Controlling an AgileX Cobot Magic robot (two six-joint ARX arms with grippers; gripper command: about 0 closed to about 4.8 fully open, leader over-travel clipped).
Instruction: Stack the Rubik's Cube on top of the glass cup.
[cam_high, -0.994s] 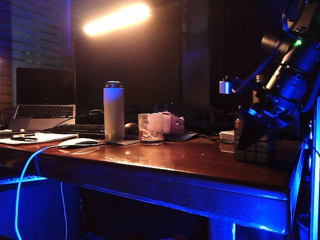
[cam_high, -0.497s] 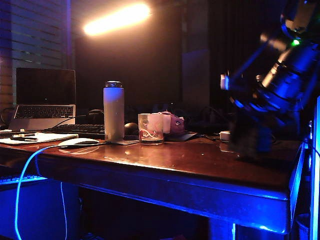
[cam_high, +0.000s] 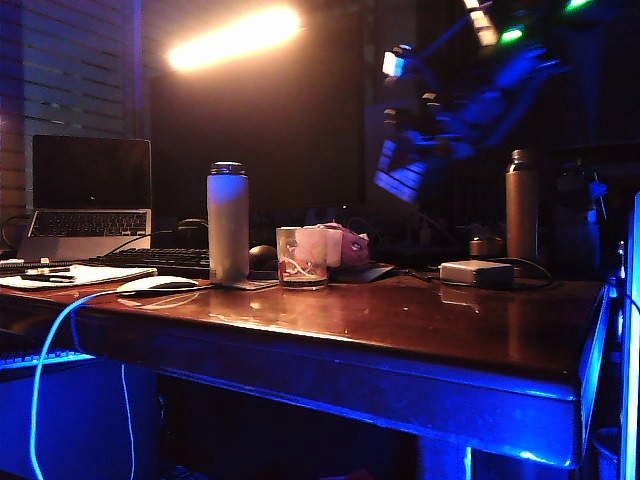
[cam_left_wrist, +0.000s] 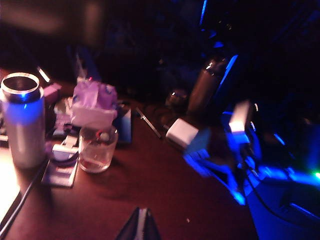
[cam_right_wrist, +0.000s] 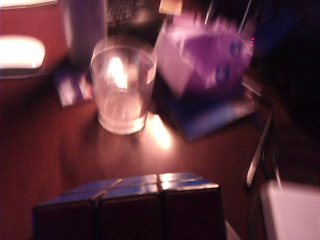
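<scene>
Clear glass, thin rim, round mouth: the glass cup (cam_high: 301, 258) stands on the tabletop (cam_high: 400, 330) just beside the white bottle (cam_high: 228, 222), with the pink-white lumpy thing (cam_right_wrist: 205, 60) just behind it. The right gripper (cam_high: 405, 170) is up in the air, well above the cup and off to the side away from the bottle, blurred in the exterior view. Right wrist view shows the Rubik's Cube (cam_right_wrist: 132, 205) grasped in its jaws, cup ahead and below.

The left gripper (cam_left_wrist: 140, 227) is high above the tabletop, well clear of the cup; only its tip shows, so I can't tell how its jaws stand.

Step in hand looks like the carry toward the cup. You want the cube centred over the mouth and its bottom face level before lowering. It's about as wide as the cup, so there's little margin, and hard plastic on smooth glass will likely slide. Come straight down, keep clear of the bottle, release only once it rests on the rim. The glossy wood is slick too; a sideways nudge could shove the cup.
</scene>
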